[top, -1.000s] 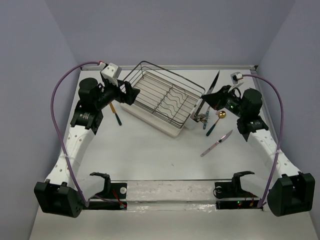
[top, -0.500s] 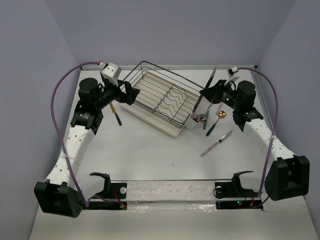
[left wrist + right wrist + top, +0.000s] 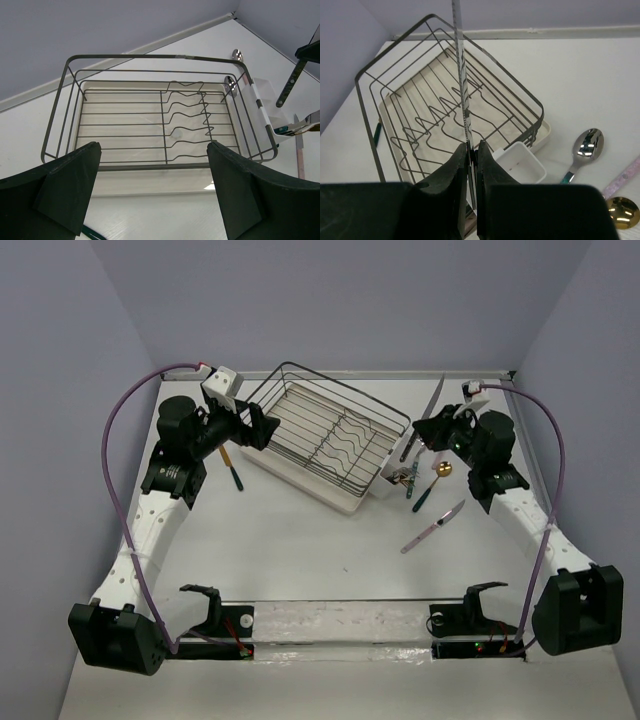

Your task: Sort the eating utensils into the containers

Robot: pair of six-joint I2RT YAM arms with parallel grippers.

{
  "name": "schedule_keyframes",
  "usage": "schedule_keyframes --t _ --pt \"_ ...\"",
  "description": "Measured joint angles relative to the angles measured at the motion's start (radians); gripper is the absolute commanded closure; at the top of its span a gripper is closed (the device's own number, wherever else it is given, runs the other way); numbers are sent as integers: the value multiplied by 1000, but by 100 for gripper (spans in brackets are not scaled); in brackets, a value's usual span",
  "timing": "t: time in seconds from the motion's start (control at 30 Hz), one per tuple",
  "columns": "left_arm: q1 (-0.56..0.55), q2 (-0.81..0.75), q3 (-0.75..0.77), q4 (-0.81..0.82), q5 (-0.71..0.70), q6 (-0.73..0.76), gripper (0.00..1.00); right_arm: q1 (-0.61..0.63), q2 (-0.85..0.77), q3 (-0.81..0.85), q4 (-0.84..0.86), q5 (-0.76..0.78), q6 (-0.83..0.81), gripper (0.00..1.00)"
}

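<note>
Starting far left, down on the table (image 3: 300, 540): an orange handle (image 3: 226, 453) tucked half under the left arm (image 3: 180, 445), its teal end (image 3: 237, 478) just nearer, all one utensil lying flat.

Up next to the left gripper (image 3: 262, 427): spread wide, nothing between the fingers (image 3: 65, 195), hovering at the left end of the rack (image 3: 330, 440). From its wrist, looking straight along the wire floor toward the far end.

Moving right, past the wires, to the holder (image 3: 384, 484) (white, small, hung on the rack's right end).

And there, just above it, the right gripper (image 3: 423, 428): pressed together on a knife (image 3: 435, 395), pinching it partway along, tilted, upper end leaning off to the far right. Lower end over the holder or just beside it: cannot tell from above.

Close in from the right wrist: thin edge of the knife running up and away from the clamped pads (image 3: 451, 175), holder low and just right of them. Further right in that view, a silver spoon (image 3: 587, 144) lying flat on the table past the holder.

Back on top to finish the sweep: a gold spoon (image 3: 441, 469) just right of the holder, then a pink knife (image 3: 433, 527) flat on the table, nearer the front edge, well apart from the rack.
</note>
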Motion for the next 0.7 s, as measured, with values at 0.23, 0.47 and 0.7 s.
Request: schedule_keyframes --t 0.23,0.47,0.7 --pt "0 0 0 0 0 0 1 0 34 -72 22 1 2 100" --pt "0 0 -14 -1 -2 1 1 0 46 -133 123 -27 2 66" --pt "0 0 -14 0 -8 6 1 0 45 -168 158 -57 0 34"
